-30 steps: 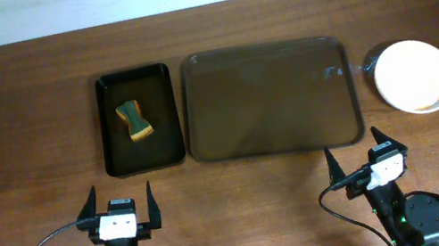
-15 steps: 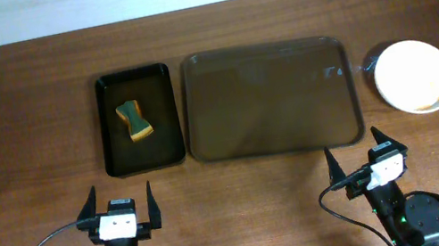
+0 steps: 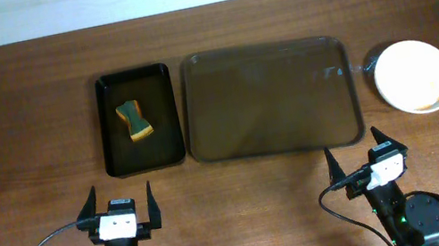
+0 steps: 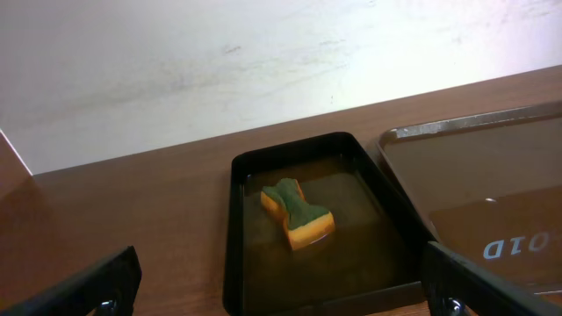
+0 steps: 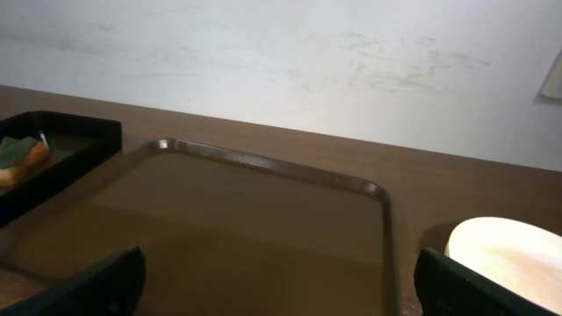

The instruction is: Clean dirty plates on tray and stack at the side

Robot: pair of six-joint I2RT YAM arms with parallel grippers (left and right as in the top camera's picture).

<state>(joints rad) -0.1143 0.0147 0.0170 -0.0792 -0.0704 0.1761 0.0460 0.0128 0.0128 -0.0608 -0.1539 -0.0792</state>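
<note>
A large brown tray (image 3: 268,98) lies in the middle of the table with nothing on it; it also shows in the right wrist view (image 5: 228,219) and the left wrist view (image 4: 492,184). A white plate stack (image 3: 414,76) sits on the table to the tray's right, seen too in the right wrist view (image 5: 514,254). A green-and-yellow sponge (image 3: 135,122) lies in a small black tray (image 3: 147,161) to the left, also in the left wrist view (image 4: 297,214). My left gripper (image 3: 118,211) and right gripper (image 3: 360,161) are open and empty near the front edge.
The wooden table (image 3: 13,132) runs to a white wall at the back. Black cables loop beside both arm bases at the front.
</note>
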